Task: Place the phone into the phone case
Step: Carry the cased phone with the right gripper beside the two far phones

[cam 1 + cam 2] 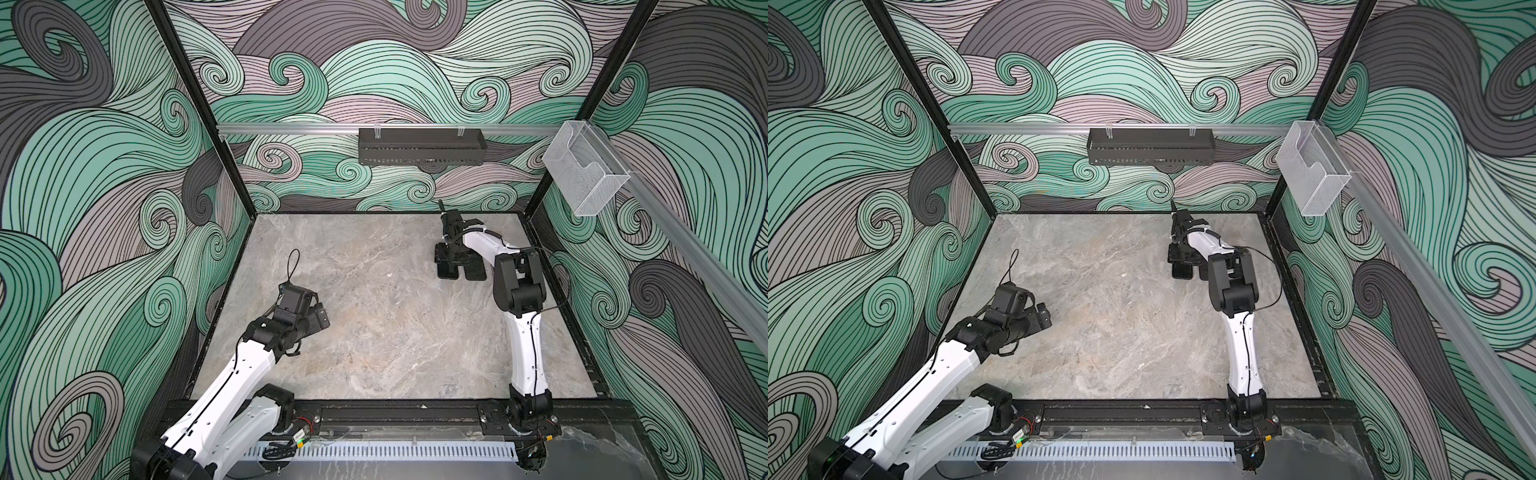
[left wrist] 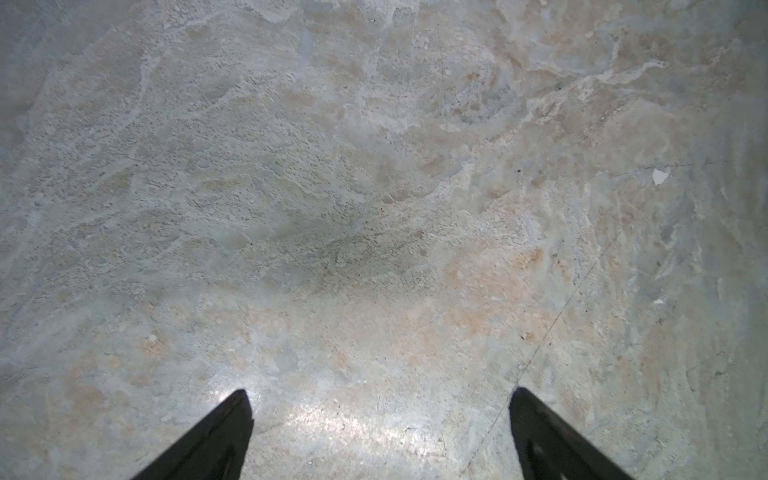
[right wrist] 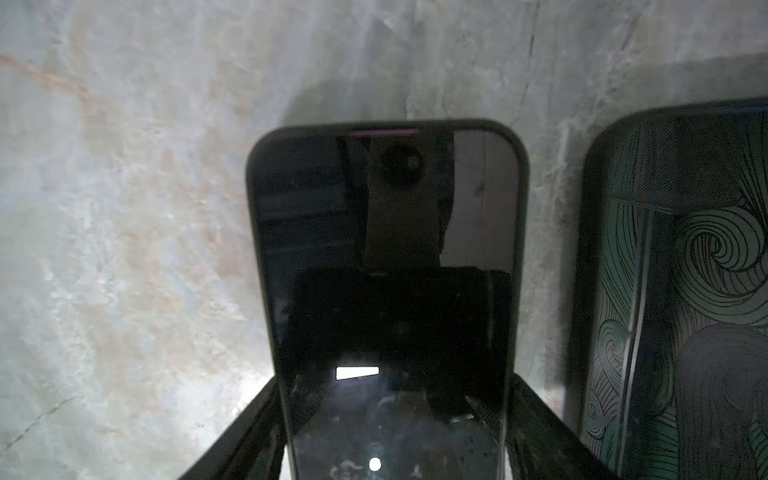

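Swirling green and grey walls close in a marble-look table, and in both top views all the work sits at its upper right. From the right wrist, we see the phone screen up in the middle of the frame. The right fingers press against its two long edges near the lower end, so we judge it pinched across its width. Whether it is lifted off the table we cannot tell.

The phone case lies at the right edge of that frame, just beside the phone but apart from it, its glossy face mirroring the wall pattern. We judge the task barely begun: the phone is grasped, but carrying it over, lining it up and pressing it home are all left.

The left fingers hang spread wide over bare table at centre left of the top views, holding nothing. Nothing lies between phone and phone case. A black basket and a clear holder hang on the wall rails, out of the way.
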`<state>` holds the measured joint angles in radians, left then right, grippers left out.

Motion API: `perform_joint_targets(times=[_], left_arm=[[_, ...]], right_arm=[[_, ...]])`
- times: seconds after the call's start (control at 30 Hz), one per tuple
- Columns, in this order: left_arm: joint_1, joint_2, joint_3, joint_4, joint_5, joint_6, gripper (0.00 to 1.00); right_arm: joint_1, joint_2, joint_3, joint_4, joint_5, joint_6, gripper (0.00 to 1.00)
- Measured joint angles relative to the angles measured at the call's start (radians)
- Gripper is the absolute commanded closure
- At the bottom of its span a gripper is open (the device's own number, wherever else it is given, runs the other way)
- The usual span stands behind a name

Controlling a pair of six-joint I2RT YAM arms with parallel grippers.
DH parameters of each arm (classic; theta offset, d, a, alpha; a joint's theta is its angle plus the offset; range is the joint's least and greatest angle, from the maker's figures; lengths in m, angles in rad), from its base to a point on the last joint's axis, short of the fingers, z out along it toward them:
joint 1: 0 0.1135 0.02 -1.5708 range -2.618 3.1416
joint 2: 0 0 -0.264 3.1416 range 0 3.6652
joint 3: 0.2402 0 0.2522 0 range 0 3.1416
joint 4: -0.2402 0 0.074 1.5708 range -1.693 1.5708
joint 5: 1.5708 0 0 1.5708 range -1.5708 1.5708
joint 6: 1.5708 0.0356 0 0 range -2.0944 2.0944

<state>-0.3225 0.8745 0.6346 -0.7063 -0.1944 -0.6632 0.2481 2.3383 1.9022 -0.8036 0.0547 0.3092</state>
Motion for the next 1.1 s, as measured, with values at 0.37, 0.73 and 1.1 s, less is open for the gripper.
perform_joint_targets(times=[0.37, 0.73, 1.1], left_arm=[[0.007, 0.064, 0.005, 0.03, -0.066, 0.009, 0.02], [0.025, 0.15, 0.027, 0.111, -0.189, 0.072, 0.01], [0.095, 0.331, 0.08, 0.397, -0.375, 0.273, 0.01]], right_arm=[[-0.002, 0.015, 0.024, -0.012, -0.003, 0.013, 0.46], [-0.006, -0.011, -0.007, -0.002, -0.054, -0.011, 0.01], [-0.006, -0.356, -0.268, 0.117, -0.146, -0.173, 0.01]])
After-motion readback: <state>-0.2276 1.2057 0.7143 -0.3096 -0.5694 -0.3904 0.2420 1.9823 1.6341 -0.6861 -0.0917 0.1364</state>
